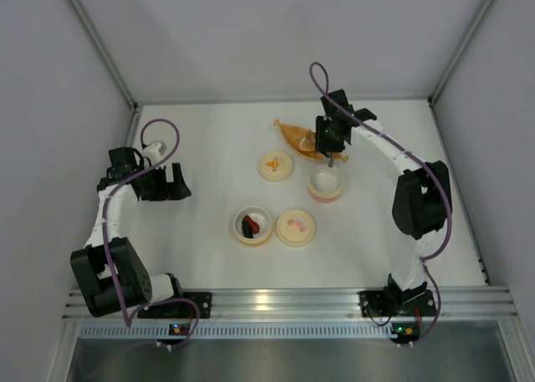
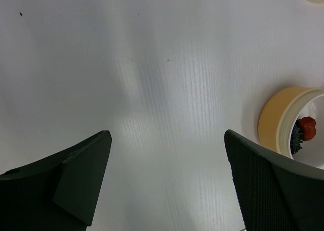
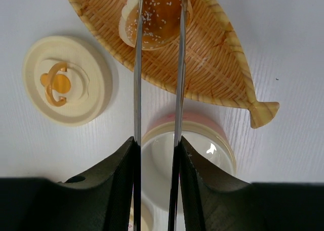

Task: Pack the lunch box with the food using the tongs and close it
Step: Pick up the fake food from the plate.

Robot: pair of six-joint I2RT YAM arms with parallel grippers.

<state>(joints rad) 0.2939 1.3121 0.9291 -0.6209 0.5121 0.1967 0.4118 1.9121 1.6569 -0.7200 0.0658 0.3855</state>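
Evidently the right gripper [image 3: 157,145] clenches slender grey metal tongs [image 3: 137,89] so their arms straddle the orange-brown lump [image 3: 157,13] for lifting. The left gripper [image 2: 167,137] hangs spread, empty.

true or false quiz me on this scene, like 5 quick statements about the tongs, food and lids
1. The right gripper holds the tongs. True.
2. The orange-brown lump lies on the bare table. False: it lies in the boat-shaped dish, between the tongs' two arms.
3. The left gripper is open and holds nothing. True.
4. The yellow bowl is empty. False: it holds a black piece and a dark red piece.
5. Both cream lids sit on bowls. False: the yellow-motif lid and the pink-motif lid lie on the table beside the bowls.
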